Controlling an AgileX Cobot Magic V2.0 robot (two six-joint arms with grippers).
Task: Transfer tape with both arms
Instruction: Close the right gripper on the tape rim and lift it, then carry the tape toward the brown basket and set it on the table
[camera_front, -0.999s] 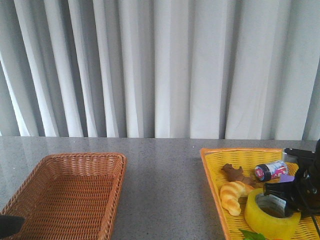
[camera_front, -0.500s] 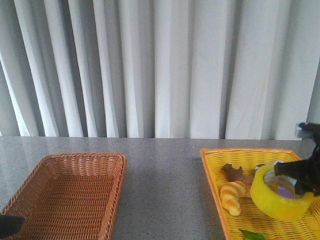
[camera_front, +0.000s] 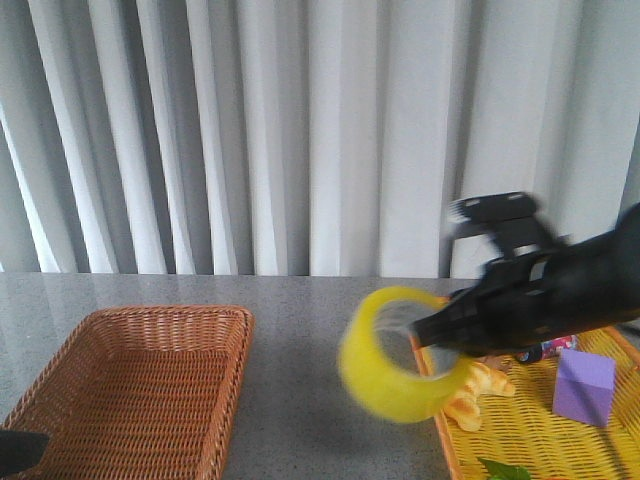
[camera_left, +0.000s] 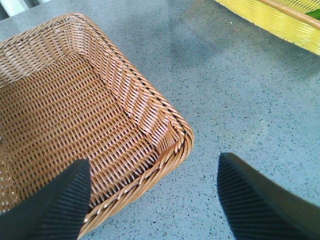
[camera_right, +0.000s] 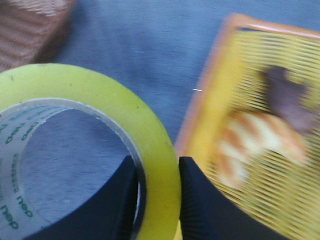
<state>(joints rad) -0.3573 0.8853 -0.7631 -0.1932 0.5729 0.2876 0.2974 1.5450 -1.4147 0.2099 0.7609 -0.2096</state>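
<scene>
My right gripper (camera_front: 428, 335) is shut on the wall of the yellow tape roll (camera_front: 392, 352) and holds it in the air over the grey table, left of the yellow tray (camera_front: 445, 440). In the right wrist view the tape (camera_right: 100, 100) sits between the two black fingers (camera_right: 197, 200), one inside the white printed core, one outside. My left gripper (camera_left: 150, 197) is open and empty above the near right corner of the brown wicker basket (camera_left: 75, 115); in the front view only its tip (camera_front: 20, 450) shows at the lower left.
The wicker basket (camera_front: 140, 385) stands at front left. The yellow tray at right holds a croissant (camera_front: 478, 395), a purple cube (camera_front: 583, 388) and a small can (camera_front: 545, 352) behind the arm. A green leaf (camera_front: 500, 468) lies at its front. Grey curtains hang behind.
My right gripper has lifted the tape out of the yellow tray and swung it left over the table, tilting it. The purple cube is now uncovered. The left arm has not moved.
</scene>
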